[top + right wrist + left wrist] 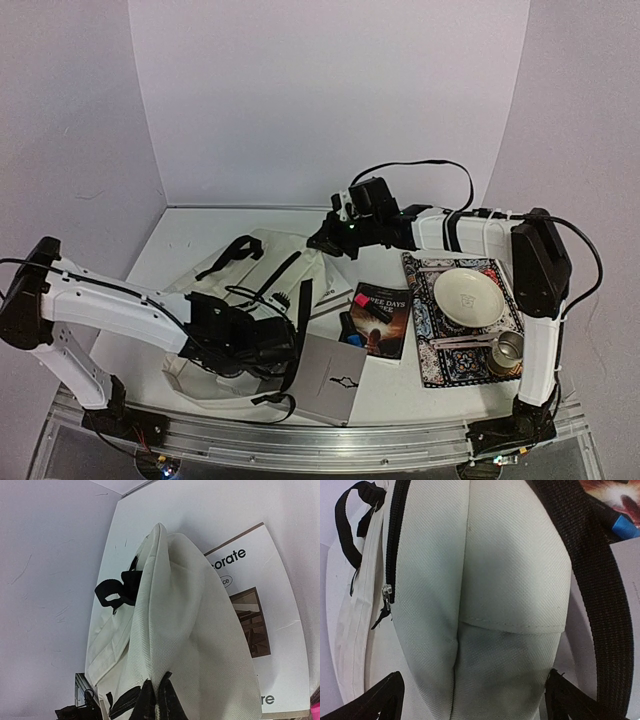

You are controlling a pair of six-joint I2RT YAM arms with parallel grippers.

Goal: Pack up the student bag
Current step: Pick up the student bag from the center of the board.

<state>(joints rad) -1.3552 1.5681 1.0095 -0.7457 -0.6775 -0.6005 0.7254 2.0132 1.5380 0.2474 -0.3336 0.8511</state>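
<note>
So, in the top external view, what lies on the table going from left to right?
student bag → grey booklet → paperback book → white plate → metal cup

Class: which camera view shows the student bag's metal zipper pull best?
The left wrist view: the zipper pull hangs close and sharp at the end of the black zipper on the student bag. In the top external view the pull is too small to make out. The right wrist view shows bag fabric and a strap, no pull.
</note>
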